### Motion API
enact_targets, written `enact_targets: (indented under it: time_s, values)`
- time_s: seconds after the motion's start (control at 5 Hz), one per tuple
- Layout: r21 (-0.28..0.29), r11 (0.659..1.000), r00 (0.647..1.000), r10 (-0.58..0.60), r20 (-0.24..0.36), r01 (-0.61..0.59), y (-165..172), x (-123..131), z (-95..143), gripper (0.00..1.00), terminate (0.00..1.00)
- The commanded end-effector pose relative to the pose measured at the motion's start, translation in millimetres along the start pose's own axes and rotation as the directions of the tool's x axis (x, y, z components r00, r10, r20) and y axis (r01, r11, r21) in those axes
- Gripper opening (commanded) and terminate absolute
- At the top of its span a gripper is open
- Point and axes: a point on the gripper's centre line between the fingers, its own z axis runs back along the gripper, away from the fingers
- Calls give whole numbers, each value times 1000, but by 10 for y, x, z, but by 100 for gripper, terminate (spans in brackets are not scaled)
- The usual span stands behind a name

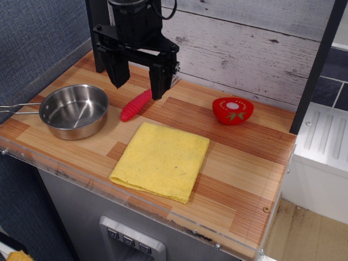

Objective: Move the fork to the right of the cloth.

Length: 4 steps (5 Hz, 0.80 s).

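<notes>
Spread wide, the black pincer [140, 82] hangs just above the ribbed red-handled fork [136, 105], seemingly poised to grasp it. That fork lies beyond the flat yellow fabric cloth [161, 160], at its far-left corner, on the wooden tabletop [239, 152].

My gripper [139, 81] hangs spread over the back of the wooden counter [239, 152], fingers apart. The fork [136, 105] lies just below my right-hand finger, red handle slanting toward the yellow cloth [161, 161] nearer the front. The steel pan [74, 111] sits to one side, the tomato-half toy [232, 110] on the other.
</notes>
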Motion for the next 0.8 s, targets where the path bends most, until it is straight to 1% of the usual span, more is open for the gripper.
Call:
enact_targets:
  time_s: [0.0, 0.2, 0.4, 0.6]
  values:
    - [0, 1000, 1000, 0, 0, 0, 0, 0, 0, 100, 0]
    - [-6, 1000, 1000, 17, -13, -17, 174, 177, -103, 100, 0]
    - [0, 997, 997, 83, 5, -83, 504, 493, -240, 100, 0]
    - [15, 995, 994, 103, 33, -103, 613, 738, -305, 100, 0]
